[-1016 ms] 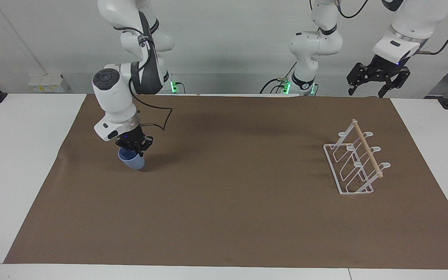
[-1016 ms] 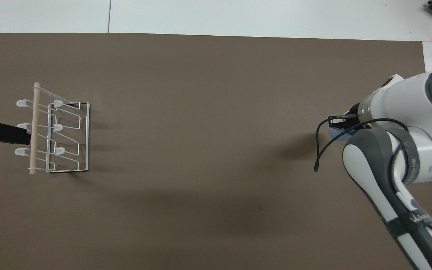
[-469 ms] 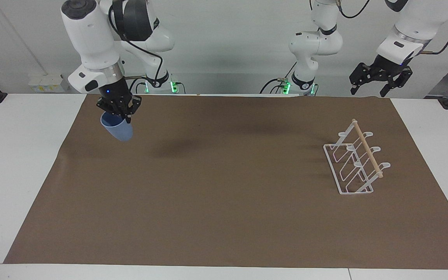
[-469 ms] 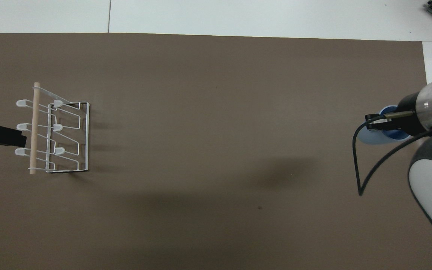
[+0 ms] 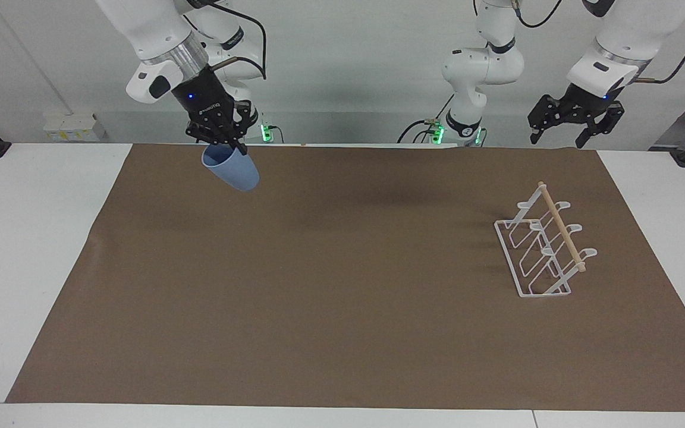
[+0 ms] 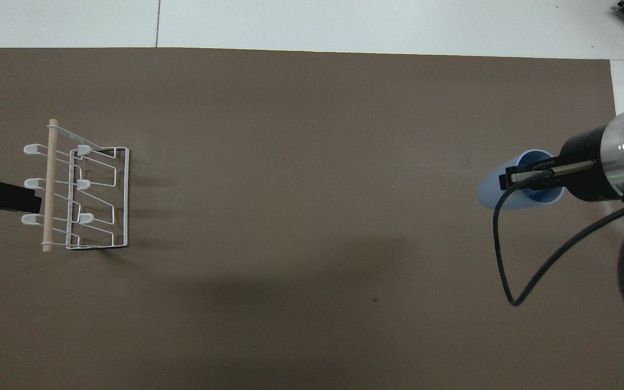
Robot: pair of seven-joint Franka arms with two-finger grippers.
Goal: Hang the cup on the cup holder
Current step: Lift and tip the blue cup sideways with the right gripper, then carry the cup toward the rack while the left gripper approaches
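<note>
My right gripper [image 5: 223, 135] pinches the rim of the cup [image 5: 232, 167], tilted in the air over the mat's [image 5: 342, 333] right-arm end. Carrying step: next I cross to the cup holder [image 5: 541, 249] at the left-arm end. My left gripper [image 5: 568, 122] waits above it, jaws spread.

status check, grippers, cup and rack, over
Right gripper shut on cup, tilted, in the air over the brown mat. Left gripper open, waiting above cup holder. Holder's prongs bare; nothing between.
</note>
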